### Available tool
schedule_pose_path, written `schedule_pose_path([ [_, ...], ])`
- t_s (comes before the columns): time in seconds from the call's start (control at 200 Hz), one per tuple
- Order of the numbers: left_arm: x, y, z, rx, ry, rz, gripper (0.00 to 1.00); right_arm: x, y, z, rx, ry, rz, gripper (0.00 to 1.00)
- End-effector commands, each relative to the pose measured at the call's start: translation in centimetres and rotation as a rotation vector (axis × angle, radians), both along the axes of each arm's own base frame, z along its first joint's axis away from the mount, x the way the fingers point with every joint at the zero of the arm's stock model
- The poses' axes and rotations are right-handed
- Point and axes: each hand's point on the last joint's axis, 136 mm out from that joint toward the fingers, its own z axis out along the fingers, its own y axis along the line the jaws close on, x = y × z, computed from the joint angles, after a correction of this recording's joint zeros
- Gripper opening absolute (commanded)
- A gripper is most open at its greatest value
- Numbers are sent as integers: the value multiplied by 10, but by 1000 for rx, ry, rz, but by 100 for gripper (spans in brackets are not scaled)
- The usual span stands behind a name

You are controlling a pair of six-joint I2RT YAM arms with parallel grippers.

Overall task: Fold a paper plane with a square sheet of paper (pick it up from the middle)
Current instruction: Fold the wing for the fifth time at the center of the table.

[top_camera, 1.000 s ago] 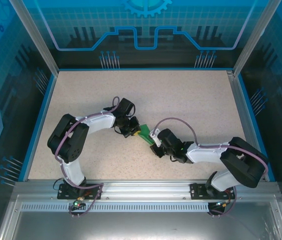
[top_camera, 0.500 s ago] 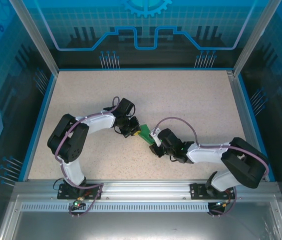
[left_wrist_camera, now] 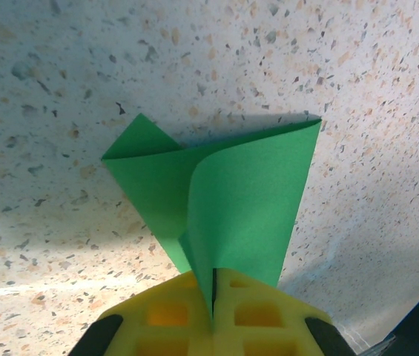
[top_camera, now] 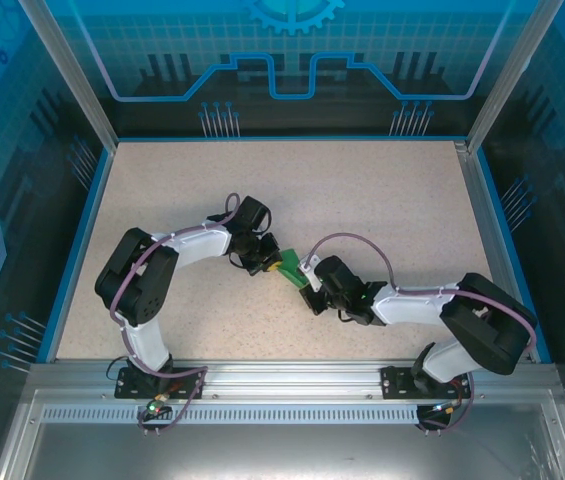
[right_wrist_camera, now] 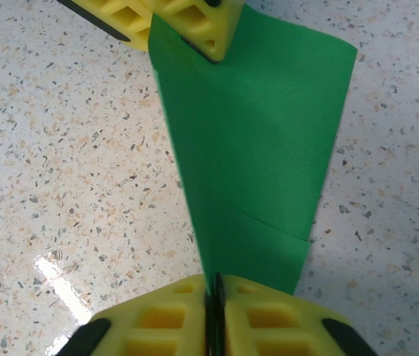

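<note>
The green sheet of paper (top_camera: 290, 265) is folded into a tapering, layered wedge and hangs just above the table between both arms. My left gripper (top_camera: 270, 258) is shut on one end. In the left wrist view the paper (left_wrist_camera: 246, 193) fans out from my closed yellow left gripper (left_wrist_camera: 214, 297), with a flap curling to the left. My right gripper (top_camera: 308, 290) is shut on the other end. The right wrist view has the paper (right_wrist_camera: 253, 133) running from my right gripper (right_wrist_camera: 214, 297) up to the left gripper's yellow fingers (right_wrist_camera: 190, 22).
The speckled tabletop (top_camera: 362, 200) stretches around the arms inside a blue rim (top_camera: 82, 230). Metal frame posts (top_camera: 502, 90) and blue panels close in the sides and back. A metal rail (top_camera: 292, 375) runs along the near edge.
My right gripper has closed on the paper's near end and shifted slightly left. The left gripper and the paper have hardly moved.
</note>
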Motion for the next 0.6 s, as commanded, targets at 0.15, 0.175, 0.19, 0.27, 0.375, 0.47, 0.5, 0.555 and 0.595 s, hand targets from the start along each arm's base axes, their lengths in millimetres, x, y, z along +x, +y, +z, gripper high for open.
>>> schedule_pose_path([
  [0.15, -1, -1, 21, 17, -36, -51, 32, -5, 9, -8, 84, 83, 16, 3],
  [0.175, 0, 2, 24, 29, -46, -51, 35, -5, 9, -7, 97, 94, 10, 3],
  [0.19, 0, 3, 26, 36, -52, -55, 38, -5, 9, -8, 104, 102, 8, 3],
  [0.27, 2, 11, 38, 68, -87, -51, 49, -4, 11, -5, 149, 138, 4, 3],
  [0.375, 2, 22, 54, 109, -134, -33, 58, 0, 9, 0, 203, 185, -16, 2],
  [0.47, 1, 31, 64, 137, -167, -6, 62, 1, 7, 3, 261, 224, -28, 2],
  [0.5, 1, 34, 66, 145, -176, 4, 63, 2, 7, 3, 278, 234, -32, 2],
  [0.555, -1, 37, 67, 147, -183, 17, 63, 3, 4, 2, 291, 247, -50, 2],
  [0.595, -1, 38, 68, 146, -188, 23, 63, 3, 2, 0, 296, 258, -60, 2],
])
